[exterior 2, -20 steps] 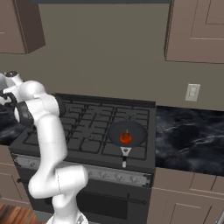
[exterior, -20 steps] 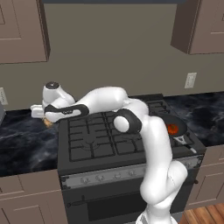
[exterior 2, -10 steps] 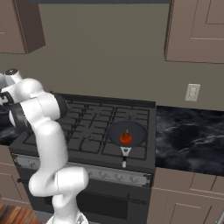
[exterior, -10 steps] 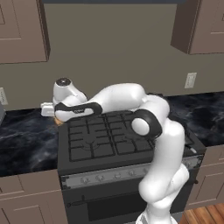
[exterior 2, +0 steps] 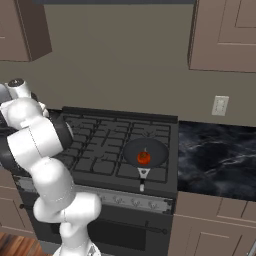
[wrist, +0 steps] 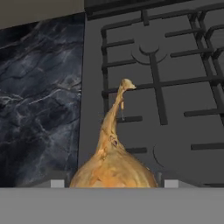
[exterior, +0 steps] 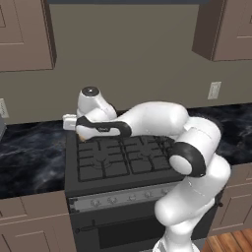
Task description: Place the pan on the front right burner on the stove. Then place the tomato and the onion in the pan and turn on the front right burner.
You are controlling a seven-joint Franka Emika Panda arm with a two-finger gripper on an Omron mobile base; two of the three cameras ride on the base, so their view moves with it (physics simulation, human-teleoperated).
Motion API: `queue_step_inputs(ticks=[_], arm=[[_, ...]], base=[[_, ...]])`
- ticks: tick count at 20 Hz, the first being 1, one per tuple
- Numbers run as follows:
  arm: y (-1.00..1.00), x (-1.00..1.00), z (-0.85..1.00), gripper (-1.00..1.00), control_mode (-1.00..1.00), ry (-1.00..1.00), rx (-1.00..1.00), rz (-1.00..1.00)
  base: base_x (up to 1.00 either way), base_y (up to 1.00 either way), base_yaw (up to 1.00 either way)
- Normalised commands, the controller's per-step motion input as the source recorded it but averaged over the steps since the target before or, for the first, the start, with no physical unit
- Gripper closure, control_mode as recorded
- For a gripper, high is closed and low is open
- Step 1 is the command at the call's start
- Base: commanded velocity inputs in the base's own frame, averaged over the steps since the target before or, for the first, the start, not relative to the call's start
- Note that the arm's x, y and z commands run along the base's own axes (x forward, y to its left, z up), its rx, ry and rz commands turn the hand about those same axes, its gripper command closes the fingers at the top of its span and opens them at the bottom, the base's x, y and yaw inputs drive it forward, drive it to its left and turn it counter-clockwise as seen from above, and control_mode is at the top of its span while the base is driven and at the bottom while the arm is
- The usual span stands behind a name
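1. Hand view: my gripper (wrist: pixel 108 183) grips the onion (wrist: pixel 113 166), its pointed tip aimed at twelve o'clock over the stove (wrist: pixel 175 131).
2. Right base view: the pan (exterior 2: pixel 145 152), holding the tomato (exterior 2: pixel 144 158), sits at three o'clock from my wrist.

Onion (wrist: pixel 113 164) close up, pointed tip over stove (wrist: pixel 175 109) grate's left edge, counter (wrist: pixel 39 96) beside.
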Motion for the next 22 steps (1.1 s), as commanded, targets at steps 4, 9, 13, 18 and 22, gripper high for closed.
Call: queue_step_inputs(ticks=[4,9,13,18,22], arm=[[-0.62,-0.29,0.26,1.0,-1.0,-0.05,0.0,-0.03],[-0.62,-0.15,0.31,1.0,-1.0,-0.09,0.0,-0.02],[-0.65,-0.12,0.29,1.0,-1.0,-0.08,0.0,-0.01],[-0.77,-0.26,0.33,1.0,-1.0,-0.04,0.0,-0.01],[-0.74,-0.52,0.04,1.0,-1.0,-0.01,0.0,0.0]], base=[[0.0,0.0,0.0],[0.0,0.0,0.0],[0.0,0.0,0.0],[0.0,0.0,0.0],[0.0,0.0,0.0]])
